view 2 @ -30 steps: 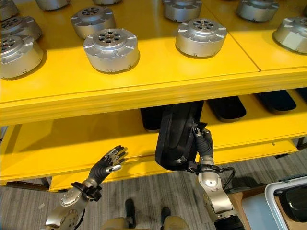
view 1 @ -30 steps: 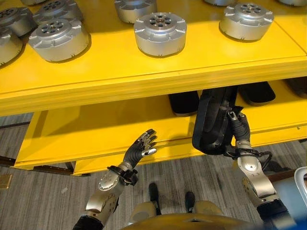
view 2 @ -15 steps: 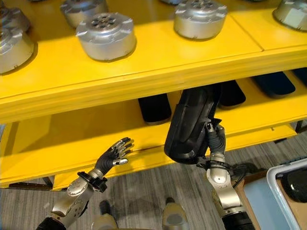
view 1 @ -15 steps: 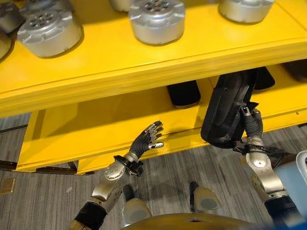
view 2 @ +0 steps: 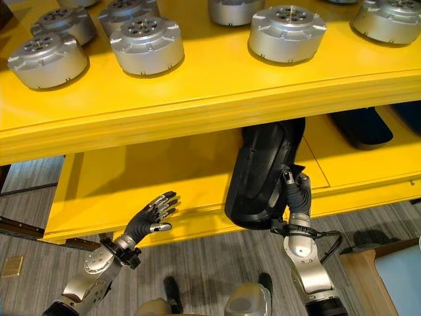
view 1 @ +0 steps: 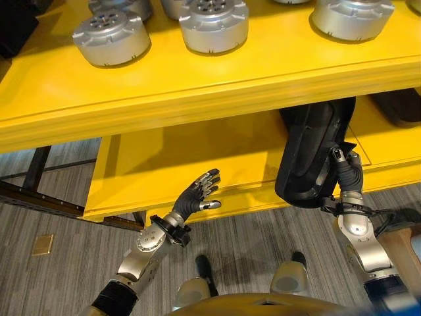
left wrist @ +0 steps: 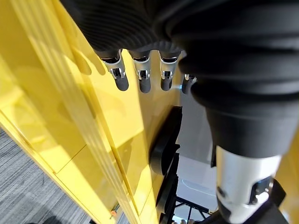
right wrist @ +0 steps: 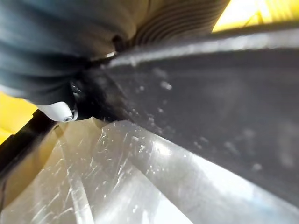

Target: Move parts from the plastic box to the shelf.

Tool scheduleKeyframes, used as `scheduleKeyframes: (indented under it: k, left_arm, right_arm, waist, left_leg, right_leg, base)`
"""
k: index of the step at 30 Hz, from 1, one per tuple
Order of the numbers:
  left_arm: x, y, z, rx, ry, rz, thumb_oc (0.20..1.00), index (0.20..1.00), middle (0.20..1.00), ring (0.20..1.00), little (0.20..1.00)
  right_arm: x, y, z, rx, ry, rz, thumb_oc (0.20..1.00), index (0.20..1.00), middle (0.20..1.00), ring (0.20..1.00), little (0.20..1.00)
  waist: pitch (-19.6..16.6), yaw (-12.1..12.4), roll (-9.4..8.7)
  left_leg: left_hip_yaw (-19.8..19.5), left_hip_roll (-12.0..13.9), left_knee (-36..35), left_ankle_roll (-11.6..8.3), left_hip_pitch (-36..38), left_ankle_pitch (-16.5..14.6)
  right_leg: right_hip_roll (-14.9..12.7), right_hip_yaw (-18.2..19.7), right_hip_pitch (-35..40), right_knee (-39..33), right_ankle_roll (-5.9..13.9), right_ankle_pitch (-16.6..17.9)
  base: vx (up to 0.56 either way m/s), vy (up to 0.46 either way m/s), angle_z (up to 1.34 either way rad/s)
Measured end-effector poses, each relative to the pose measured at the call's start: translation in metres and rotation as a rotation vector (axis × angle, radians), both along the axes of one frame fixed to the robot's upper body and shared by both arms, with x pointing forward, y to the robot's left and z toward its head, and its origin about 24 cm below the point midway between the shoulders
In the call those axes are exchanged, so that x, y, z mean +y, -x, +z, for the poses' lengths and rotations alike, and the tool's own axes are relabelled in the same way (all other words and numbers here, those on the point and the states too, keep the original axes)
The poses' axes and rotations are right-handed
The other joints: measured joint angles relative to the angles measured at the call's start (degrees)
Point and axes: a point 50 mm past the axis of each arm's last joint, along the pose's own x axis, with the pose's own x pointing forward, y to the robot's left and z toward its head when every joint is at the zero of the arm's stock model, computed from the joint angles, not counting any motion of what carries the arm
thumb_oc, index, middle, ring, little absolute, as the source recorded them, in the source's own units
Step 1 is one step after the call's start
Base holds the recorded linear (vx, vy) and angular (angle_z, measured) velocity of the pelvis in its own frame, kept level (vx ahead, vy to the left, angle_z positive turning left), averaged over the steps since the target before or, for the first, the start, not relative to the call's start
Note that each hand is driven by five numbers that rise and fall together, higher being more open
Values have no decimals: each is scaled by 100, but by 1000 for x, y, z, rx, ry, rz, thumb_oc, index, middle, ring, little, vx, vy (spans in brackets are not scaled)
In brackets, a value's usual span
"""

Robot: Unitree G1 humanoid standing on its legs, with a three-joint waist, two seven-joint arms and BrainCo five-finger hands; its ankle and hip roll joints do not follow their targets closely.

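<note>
One glossy black part point(view 2: 260, 174) (curved shell)

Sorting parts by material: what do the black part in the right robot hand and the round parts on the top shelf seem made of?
Black part: probably moulded plastic, matte with a soft sheen. Round parts: likely machined metal, silver-grey, satin, with drilled holes. Right robot hand grips the black part.

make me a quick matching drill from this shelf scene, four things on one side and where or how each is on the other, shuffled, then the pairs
Things:
1. silver round parts
2. black part
3. left hand
4. other black part

Places or states:
A. lying on the lower shelf
B. open, holding nothing, before the lower shelf's edge
C. standing on the upper shelf
D. held by the right hand at the lower shelf

Pairs: 1-C, 2-D, 3-B, 4-A
</note>
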Motion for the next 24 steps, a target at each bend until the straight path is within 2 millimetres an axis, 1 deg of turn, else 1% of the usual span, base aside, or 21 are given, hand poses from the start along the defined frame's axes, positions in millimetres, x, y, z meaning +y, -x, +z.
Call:
scheduleKeyframes:
  k: [1, 5, 6, 7, 8, 9, 10, 11, 13, 15, 16, 17, 18, 19, 20, 21, 24]
  left_arm:
    - [0, 0, 0, 2, 0, 8, 1000, 1000, 1000, 1000, 1000]
    - [1, -3, 2, -9, -2, 25, 1000, 1000, 1000, 1000, 1000]
    - [0, -4, 4, -12, -3, 24, 1000, 1000, 1000, 1000, 1000]
    - [0, -5, 5, -15, -3, 22, 1000, 1000, 1000, 1000, 1000]
    - [-1, -8, 9, -30, 0, 18, 1000, 1000, 1000, 1000, 1000]
    - [-3, -10, 11, -35, 4, 14, 1000, 1000, 1000, 1000, 1000]
    - [-4, -10, 13, -38, 7, 9, 1000, 1000, 1000, 1000, 1000]
    - [-6, -11, 14, -39, 9, 0, 1000, 1000, 1000, 1000, 1000]
    - [-6, -12, 16, -41, 8, -3, 1000, 1000, 1000, 1000, 1000]
    - [-7, -14, 16, -32, 4, -9, 1000, 1000, 1000, 1000, 1000]
    - [-7, -14, 16, -28, 2, -11, 1000, 1000, 1000, 1000, 1000]
    - [-7, -14, 15, -20, -1, -17, 1000, 1000, 1000, 1000, 1000]
    - [-8, -15, 16, -19, -3, -27, 1000, 1000, 1000, 1000, 1000]
    - [-10, -17, 17, -24, -3, -44, 1000, 1000, 1000, 1000, 1000]
    - [-11, -18, 19, -28, -6, -57, 1000, 1000, 1000, 1000, 1000]
    - [-13, -22, 23, -41, -12, -77, 1000, 1000, 1000, 1000, 1000]
    - [-13, -29, 31, -73, -35, -101, 1000, 1000, 1000, 1000, 1000]
  right_arm:
    - [3, 0, -1, 7, 0, 25, 200, 200, 200, 200, 200]
    - [20, -1, 6, -11, 11, 141, 200, 200, 200, 200, 200]
    - [28, -3, 9, -19, 18, 197, 200, 200, 200, 200, 200]
    - [32, -4, 11, -22, 24, 223, 200, 200, 200, 200, 200]
    - [36, -7, 13, -31, 33, 252, 200, 200, 200, 200, 200]
    - [38, -10, 17, -41, 39, 270, 200, 200, 200, 200, 200]
    - [42, -13, 21, -55, 50, 298, 200, 200, 200, 200, 200]
    - [45, -17, 25, -63, 83, 335, 200, 200, 200, 200, 200]
    - [45, -20, 30, -72, 117, 364, 200, 200, 200, 200, 200]
    - [48, -25, 36, -84, 158, 405, 200, 200, 200, 200, 200]
    - [50, -28, 38, -90, 163, 413, 200, 200, 200, 200, 200]
    - [54, -31, 39, -95, 173, 425, 200, 200, 200, 200, 200]
    - [55, -33, 39, -95, 178, 426, 200, 200, 200, 200, 200]
    - [55, -35, 41, -97, 183, 425, 200, 200, 200, 200, 200]
    - [55, -37, 43, -103, 188, 424, 200, 200, 200, 200, 200]
    - [58, -45, 52, -128, 198, 430, 200, 200, 200, 200, 200]
    - [68, -66, 73, -167, 220, 438, 200, 200, 200, 200, 200]
  waist:
    - [4, 21, -10]
    - [26, 130, -37]
    - [68, 261, -79]
    - [115, 307, -117]
    - [185, 348, -160]
    - [270, 409, -128]
    - [368, 473, -103]
    - [449, 574, -49]
    - [522, 680, -22]
    - [554, 759, -1]
    - [570, 741, -19]
    - [593, 872, -22]
    - [614, 875, -51]
    - [639, 936, -40]
    - [667, 940, -38]
    - [701, 1047, -39]
    - [878, 1213, -85]
  left_leg:
    - [-1, 21, -17, 9, -41, 62]
    - [-46, 239, 206, -53, -442, 88]
    - [-167, 359, 293, -119, -633, 153]
    - [-204, 419, 341, -152, -727, 195]
    - [-315, 480, 365, -171, -822, 245]
    - [-356, 575, 364, -177, -861, 289]
    - [-448, 675, 390, -207, -931, 299]
    - [-601, 760, 403, -219, -1014, 304]
    - [-741, 791, 403, -218, -1040, 304]
    - [-969, 796, 415, -215, -1205, 306]
    - [-1011, 788, 420, -198, -1237, 326]
    - [-1053, 774, 419, -183, -1248, 366]
    - [-1094, 752, 436, -175, -1248, 384]
    - [-1167, 720, 442, -166, -1268, 396]
    - [-1228, 697, 457, -167, -1294, 397]
    - [-1307, 664, 514, -170, -1415, 396]
    - [-1332, 647, 528, -179, -1429, 404]
  right_leg:
    - [41, -35, 2, -77, 0, 0]
    - [241, -72, -159, -269, -20, -20]
    - [359, -118, -209, -338, -18, -96]
    - [411, -182, -210, -370, 4, -155]
    - [479, -221, -206, -417, 66, -240]
    - [581, -248, -217, -417, 73, -231]
    - [691, -299, -216, -426, 39, -270]
    - [808, -354, -215, -446, 54, -302]
    - [881, -349, -195, -461, 43, -310]
    - [971, -363, -178, -499, 45, -343]
    - [987, -358, -173, -511, 34, -358]
    - [987, -370, -152, -514, 40, -366]
    - [985, -357, -116, -527, 39, -386]
    - [987, -378, -65, -555, 43, -401]
    - [988, -388, -31, -571, 44, -413]
    - [987, -445, -34, -612, 18, -413]
    - [983, -453, -22, -646, 11, -401]
  base:
    - [-153, 28, -3]
    - [-136, -77, 2]
    - [-168, -158, 10]
    - [-162, -170, 23]
    - [-99, -122, 23]
    - [-77, -122, 21]
    - [-79, -139, 19]
    - [-72, -136, 17]
    - [-45, -106, 15]
    - [-9, -93, 34]
    - [-13, -117, 30]
    - [-19, -109, 18]
    - [-35, -83, 22]
    - [-35, -48, 28]
    - [-58, -56, 42]
    - [-56, -40, 31]
    - [-48, -12, 9]
